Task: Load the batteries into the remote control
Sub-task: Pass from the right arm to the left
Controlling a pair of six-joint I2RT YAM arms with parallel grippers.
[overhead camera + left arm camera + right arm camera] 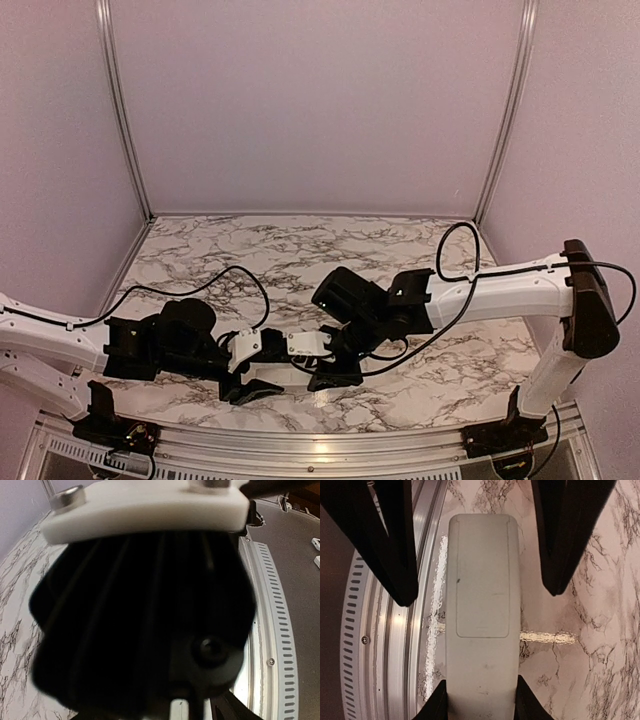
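The white remote control (482, 645) shows its back in the right wrist view, with the compartment cover (482, 580) closed flat. My right gripper (480, 702) is shut on its near end, one black jaw pressing each long side. My left gripper (480, 595) faces it, open. Its two dark fingers (395, 545) stand either side of the remote's far end with a gap on both sides. From above, the remote (305, 343) hangs between the left gripper (265, 365) and the right gripper (320, 360), low over the table's front. The right gripper's black body (140, 620) fills the left wrist view. The batteries are out of view.
A slotted aluminium rail (385, 645) runs along the table's near edge (300, 455), just under the remote. The marble tabletop (300, 250) stretches back to the pale enclosure walls. A black cable (200, 280) loops over the left arm, and another (455, 250) rises from the right arm.
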